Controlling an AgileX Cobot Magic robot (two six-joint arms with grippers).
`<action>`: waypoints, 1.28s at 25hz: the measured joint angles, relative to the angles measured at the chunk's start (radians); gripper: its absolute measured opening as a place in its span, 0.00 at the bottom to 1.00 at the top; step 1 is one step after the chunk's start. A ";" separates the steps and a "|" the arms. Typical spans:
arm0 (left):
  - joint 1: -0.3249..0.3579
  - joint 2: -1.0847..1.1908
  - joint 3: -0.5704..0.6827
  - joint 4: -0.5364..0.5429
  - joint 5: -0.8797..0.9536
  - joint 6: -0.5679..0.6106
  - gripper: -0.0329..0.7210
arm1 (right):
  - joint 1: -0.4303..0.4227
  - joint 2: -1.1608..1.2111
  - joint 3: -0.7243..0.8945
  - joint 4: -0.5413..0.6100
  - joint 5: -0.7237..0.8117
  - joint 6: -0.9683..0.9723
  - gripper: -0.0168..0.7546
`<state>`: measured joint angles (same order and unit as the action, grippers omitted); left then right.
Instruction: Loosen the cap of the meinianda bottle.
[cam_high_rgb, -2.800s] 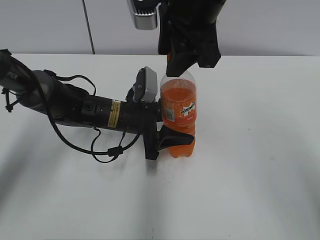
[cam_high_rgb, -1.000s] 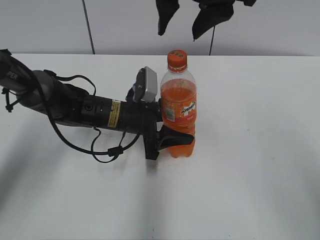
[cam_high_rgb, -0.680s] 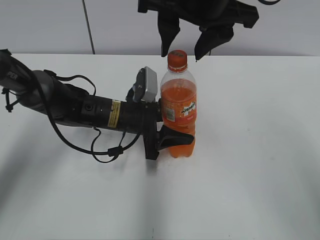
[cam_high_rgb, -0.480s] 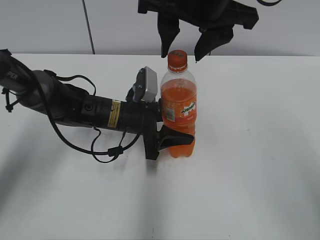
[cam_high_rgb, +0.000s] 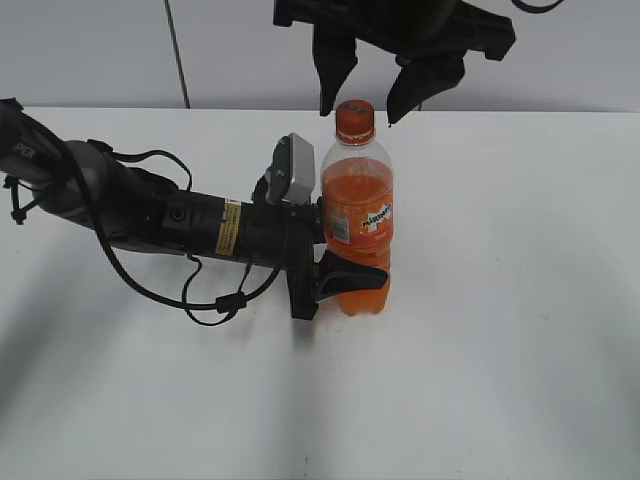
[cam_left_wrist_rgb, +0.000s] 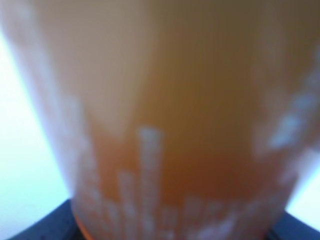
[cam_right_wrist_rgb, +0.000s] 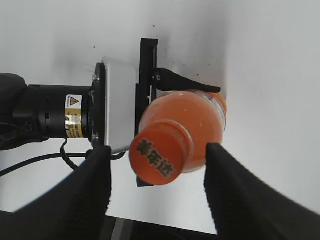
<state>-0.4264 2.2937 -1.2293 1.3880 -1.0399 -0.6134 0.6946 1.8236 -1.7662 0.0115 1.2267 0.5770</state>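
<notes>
Starting at the left edge of the table (cam_high_rgb: 520, 330), we see the left arm (cam_high_rgb: 150, 215) lying low and nearly flat over the white surface, reaching toward the middle with a loop of black cable (cam_high_rgb: 215, 295) hanging beneath it. At its end the left gripper (cam_high_rgb: 340, 262) is clamped on the lower half of the meinianda bottle (cam_high_rgb: 357, 225); one dark finger (cam_high_rgb: 350, 275) curves across the front of the bottle below the label, and the other finger is hidden behind it. In the left wrist view the bottle's orange body (cam_left_wrist_rgb: 170, 125) fills nearly the whole picture (blurred by closeness), with the dark tips of the fingers just showing at the bottom corners.

The bottle stands upright near the middle of the table, a little toward the far edge. Its cap (cam_high_rgb: 355, 120) sits on the neck.

Above it the right gripper (cam_high_rgb: 362, 92) hangs with its jaws spread apart, one finger (cam_high_rgb: 333, 75) to each side of the cap and neither touching it. From the right wrist view we look straight down on the cap (cam_right_wrist_rgb: 159, 160), dark lettering on its top, with the two fingers (cam_right_wrist_rgb: 92, 187) flanking it at a clear gap.
</notes>
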 joint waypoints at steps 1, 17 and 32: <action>0.000 0.000 0.000 0.000 0.000 0.000 0.57 | 0.000 0.000 0.000 0.001 0.000 0.000 0.59; 0.000 0.000 0.000 0.000 0.000 0.000 0.57 | 0.000 0.023 -0.001 0.007 0.000 0.001 0.59; 0.000 0.000 0.000 0.000 0.000 0.000 0.57 | 0.000 0.024 -0.001 0.002 0.000 -0.002 0.38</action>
<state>-0.4264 2.2937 -1.2293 1.3880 -1.0399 -0.6134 0.6946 1.8479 -1.7672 0.0140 1.2267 0.5752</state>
